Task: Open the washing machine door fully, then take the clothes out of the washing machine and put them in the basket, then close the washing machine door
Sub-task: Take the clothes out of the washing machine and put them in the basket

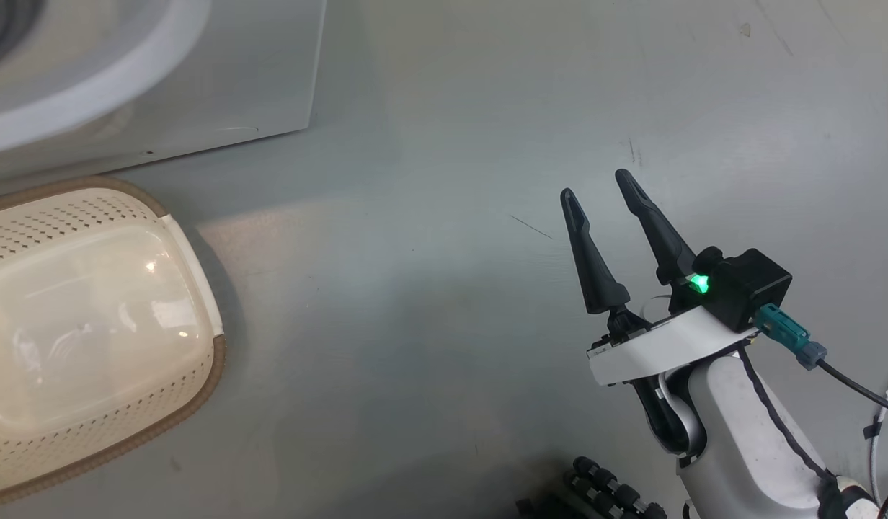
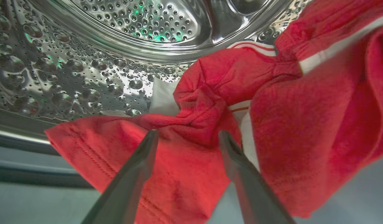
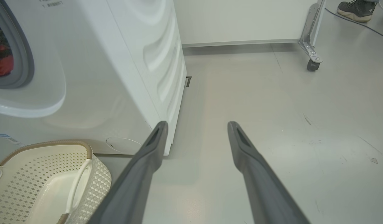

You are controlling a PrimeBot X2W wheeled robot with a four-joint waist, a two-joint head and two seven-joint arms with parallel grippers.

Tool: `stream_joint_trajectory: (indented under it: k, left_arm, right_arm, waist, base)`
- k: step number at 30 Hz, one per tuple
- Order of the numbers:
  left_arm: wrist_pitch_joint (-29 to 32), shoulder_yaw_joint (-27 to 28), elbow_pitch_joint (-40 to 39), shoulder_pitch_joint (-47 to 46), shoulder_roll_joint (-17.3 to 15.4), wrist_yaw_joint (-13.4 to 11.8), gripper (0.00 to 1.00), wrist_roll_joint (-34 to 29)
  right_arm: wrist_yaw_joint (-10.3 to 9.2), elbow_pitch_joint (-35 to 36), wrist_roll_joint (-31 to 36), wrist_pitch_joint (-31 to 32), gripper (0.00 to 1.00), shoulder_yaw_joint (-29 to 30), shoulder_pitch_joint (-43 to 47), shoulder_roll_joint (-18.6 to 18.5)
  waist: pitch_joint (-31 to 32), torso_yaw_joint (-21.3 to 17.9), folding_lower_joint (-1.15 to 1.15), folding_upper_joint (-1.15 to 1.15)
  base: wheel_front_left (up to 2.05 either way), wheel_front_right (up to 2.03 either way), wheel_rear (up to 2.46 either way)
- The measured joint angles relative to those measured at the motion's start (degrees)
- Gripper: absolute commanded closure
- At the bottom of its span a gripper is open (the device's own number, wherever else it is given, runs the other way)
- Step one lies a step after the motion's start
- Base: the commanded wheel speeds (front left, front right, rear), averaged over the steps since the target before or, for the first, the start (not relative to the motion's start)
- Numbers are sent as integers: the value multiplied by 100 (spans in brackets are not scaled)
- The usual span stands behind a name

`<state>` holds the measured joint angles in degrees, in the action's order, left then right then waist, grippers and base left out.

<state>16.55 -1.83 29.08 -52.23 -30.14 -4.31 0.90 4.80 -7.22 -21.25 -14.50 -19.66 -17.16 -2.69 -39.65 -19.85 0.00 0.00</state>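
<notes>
Step 2, unloading: the left gripper [image 2: 188,135], its 2 fingers apart either side of a bunched fold of bright red white-striped clothes [image 2: 303,118] in the perforated steel drum [image 2: 85,77] (cream plastic basket [image 1: 217,360] empty), must close next.

The drum [image 2: 132,25] is polished steel, mirror-bright, dimpled and pierced all over. The clothes [image 2: 303,124] are soft red cloth, matt and creased, with stitched seams. The washing machine [image 3: 117,77] has smooth white panels with a gentle sheen. The basket [image 1: 91,216] is cream plastic, glossy on its bottom, perforated at the sides, its brown rim woven-looking. The floor [image 1: 451,324] is smooth grey, faintly shiny, scuffed. The right gripper's fingers [image 1: 592,267] look like matt dark plastic.
</notes>
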Motion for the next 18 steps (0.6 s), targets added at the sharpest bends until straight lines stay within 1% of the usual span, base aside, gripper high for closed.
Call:
stream_joint_trajectory:
  k: [6,14,18]
  left_arm:
    - [323,5,291,-264,-111,-31,0,-94]
    - [760,60,615,-659,-110,-78,0,-94]
    - [870,62,701,-909,-110,-97,0,-94]
  right_arm:
    - [-42,0,-63,0,0,-87,-7,1]
    - [-85,3,-98,0,0,-201,-66,3]
    - [-94,32,-133,0,0,-233,-122,4]
  waist:
    - [-34,-35,0,0]
    - [-116,-86,0,0]
    - [-205,-121,0,0]
  base:
    - [0,0,0]
    - [0,0,0]
    - [0,0,0]
